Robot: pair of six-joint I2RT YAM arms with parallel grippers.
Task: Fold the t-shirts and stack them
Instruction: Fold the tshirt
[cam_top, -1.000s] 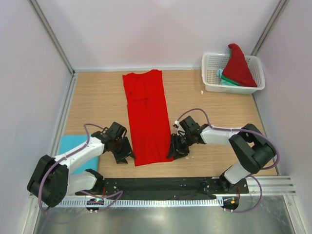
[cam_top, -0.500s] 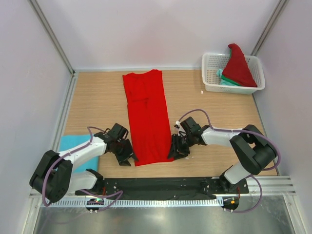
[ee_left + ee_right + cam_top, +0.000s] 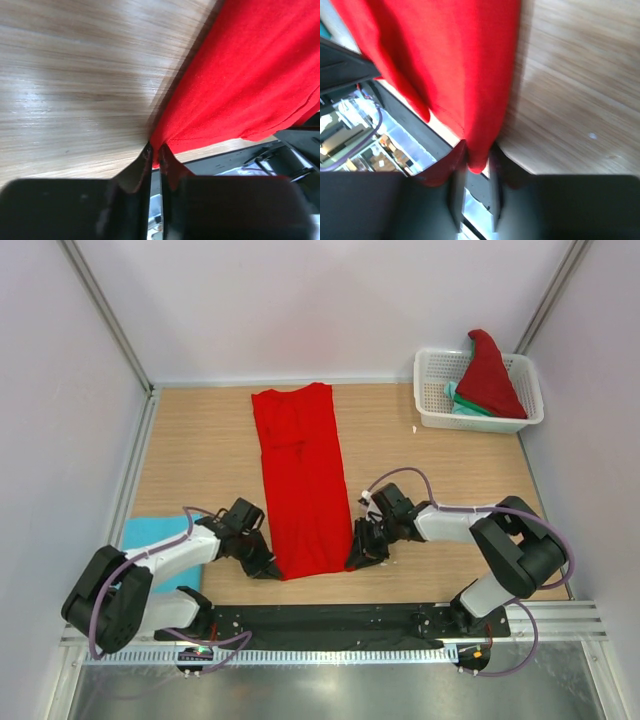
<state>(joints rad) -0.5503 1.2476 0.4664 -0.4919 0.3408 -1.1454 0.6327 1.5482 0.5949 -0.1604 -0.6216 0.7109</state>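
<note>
The red t-shirt [image 3: 300,480] had its near left corner pinched between the almost closed fingers of the left hand [image 3: 155,156]. The right hand [image 3: 478,159] pressed on its near right corner from both sides. It lay flat as 1 long strip down the middle of the wooden surface [image 3: 200,440]. A light blue t-shirt [image 3: 148,540] lay at the near left edge. A white basket [image 3: 480,424] at the far right held a second red t-shirt [image 3: 488,375] and a teal-green t-shirt [image 3: 464,403].

This is a robotics lab test cell. Plain white panel walls [image 3: 330,300] in grey metal corner posts [image 3: 105,315] box in a pale wood-grain desk [image 3: 200,440]. A black mounting plate [image 3: 330,620] carries the cabled left robot arm [image 3: 165,558] and right robot arm [image 3: 460,520].
</note>
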